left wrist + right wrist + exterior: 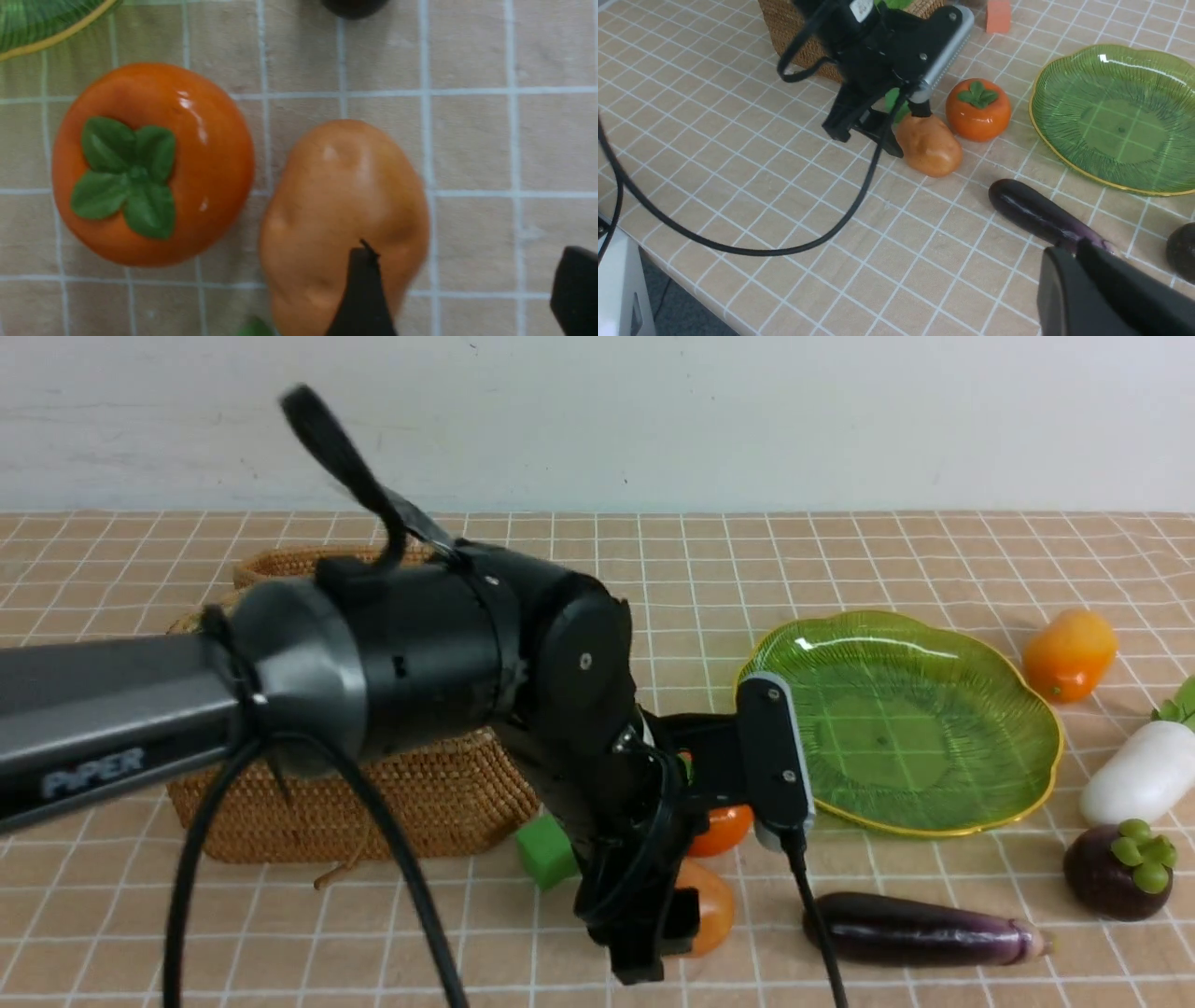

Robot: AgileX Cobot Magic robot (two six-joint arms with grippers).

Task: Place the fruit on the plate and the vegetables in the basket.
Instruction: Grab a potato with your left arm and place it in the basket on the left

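— Left gripper (pixel 469 254), fingers spread, hangs over the potato (pixel 343 210) beside the persimmon (pixel 154 163). Right gripper (pixel 1069 261) looks pressed shut, empty.
— Potato pickup, probably: centre, lower, close, then carry it to the basket (pixel 439 803).

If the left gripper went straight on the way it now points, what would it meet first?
Most likely the potato. One finger of the open left gripper sits over the potato's end, the other over bare tablecloth. How far above it hangs is unclear.

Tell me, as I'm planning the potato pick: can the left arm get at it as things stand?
Probably yes: the open left claw hangs right over the potato, nothing between them; the persimmon sits close beside.
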